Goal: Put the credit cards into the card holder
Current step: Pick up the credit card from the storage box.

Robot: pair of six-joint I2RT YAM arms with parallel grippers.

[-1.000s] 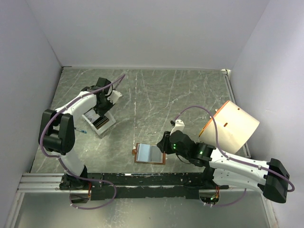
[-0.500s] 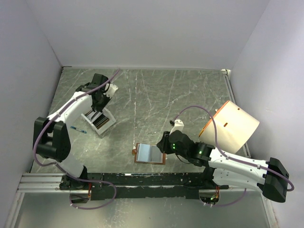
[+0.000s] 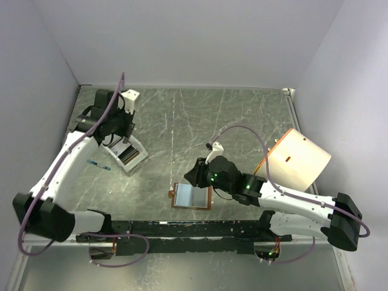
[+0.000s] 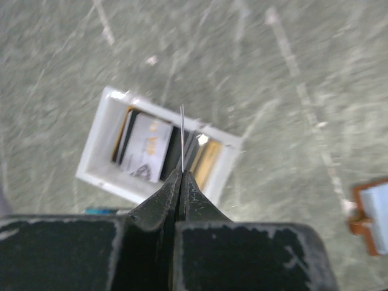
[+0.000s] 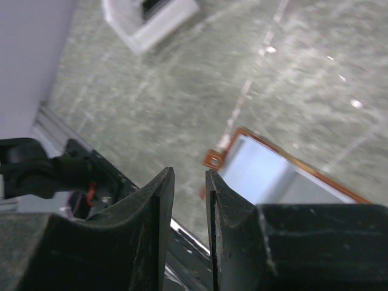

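Left gripper (image 4: 182, 176): fingers pinched tight on one card (image 4: 182, 136), above the white tray (image 4: 97, 145). Right gripper (image 5: 187, 176): jaws slightly apart, nothing between them, hanging over the card holder's (image 5: 273, 176) left end.

Surface: grey-green marbled table (image 3: 242, 121) with pale veins. Plain white walls (image 3: 182, 42) close it in on the left, far and right sides. Cream cylinder (image 3: 300, 160) with an orange rim lies on its side at the right.

View differences: top view shows the left gripper (image 3: 118, 124) over the tray (image 3: 138, 159), but the held card cannot be made out there. Left wrist view shows it as a hairline edge, and also more cards (image 4: 145, 148), dark and gold, standing in the tray. Right wrist view gives the holder's orange-brown border and pale inside close up.

Orientation: held card is edge-on to the wrist camera, running straight out from the fingertips. Card holder (image 3: 191, 196) lies open, pale side up, near the front of the table; long axis left to right.
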